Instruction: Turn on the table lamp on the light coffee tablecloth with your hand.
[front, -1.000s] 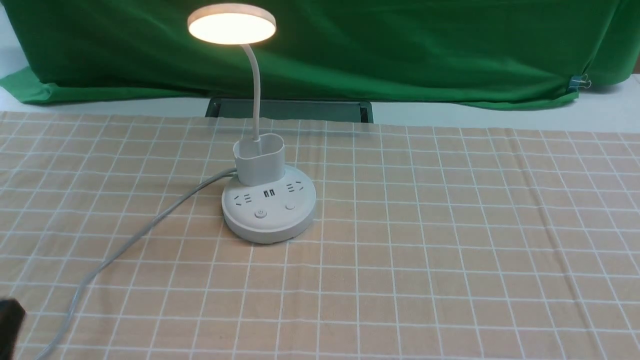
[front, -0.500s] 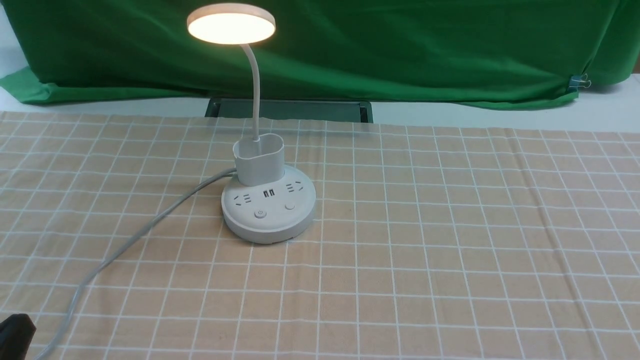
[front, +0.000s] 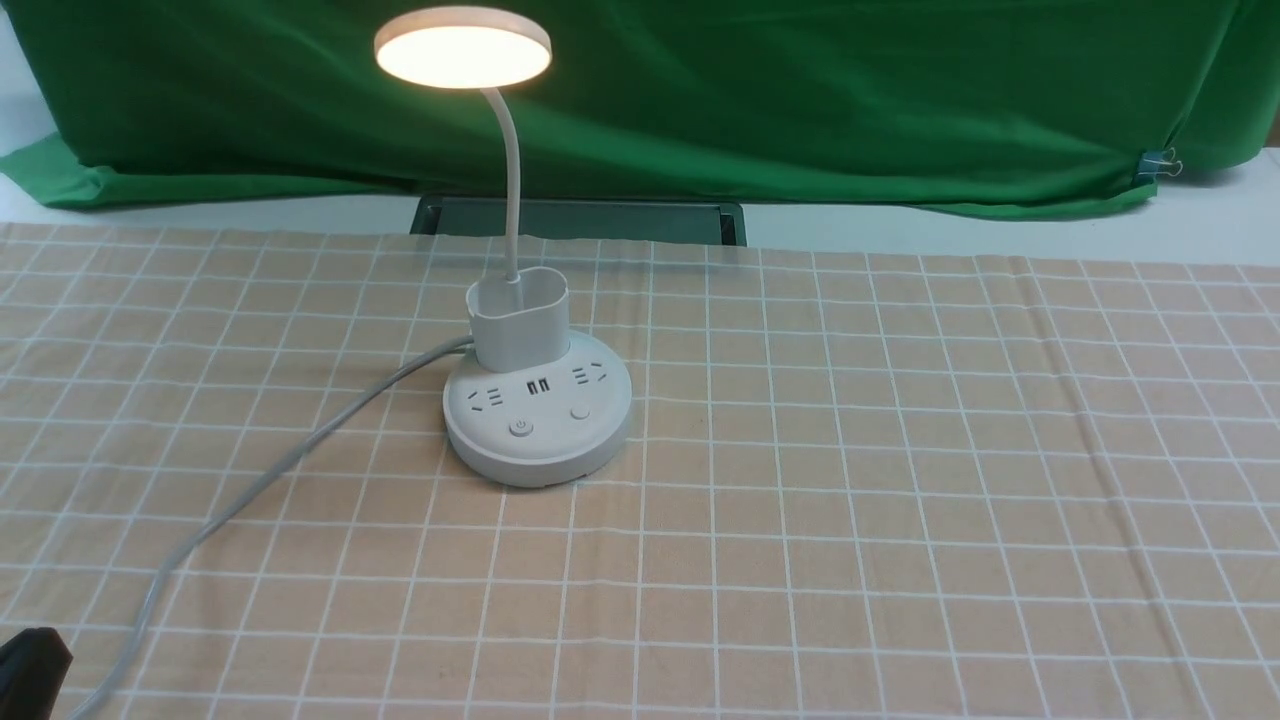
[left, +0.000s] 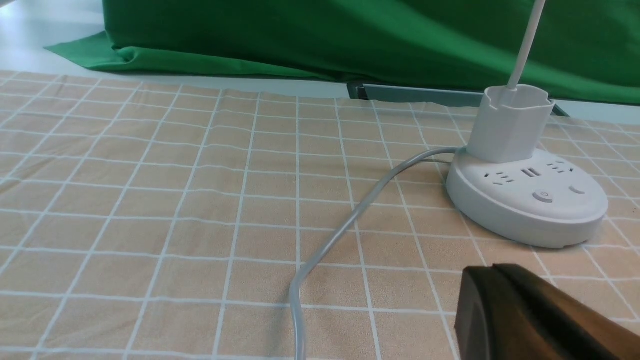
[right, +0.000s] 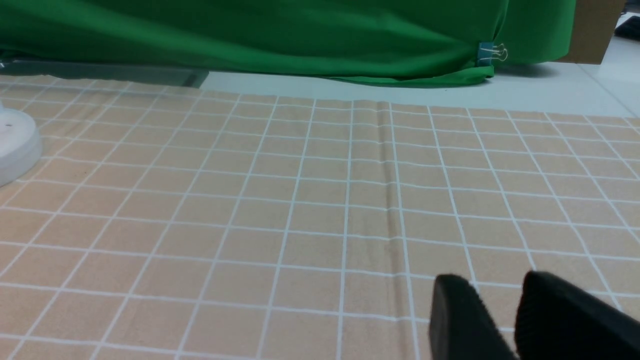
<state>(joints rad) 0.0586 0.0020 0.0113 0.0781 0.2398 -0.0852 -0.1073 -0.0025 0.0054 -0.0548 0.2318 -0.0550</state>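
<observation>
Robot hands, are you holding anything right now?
No. The right gripper is open over bare tablecloth; the left gripper, shut, grips nothing. The lit lamp stands untouched.

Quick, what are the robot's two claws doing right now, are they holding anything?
Left gripper: fingers pressed together, shut, holding nothing, near the white table lamp but apart from it.
Right gripper: fingers slightly apart, open, empty, above the beige grid tablecloth.

Bright, even light; glowing table lamp (front: 463, 48)
</observation>
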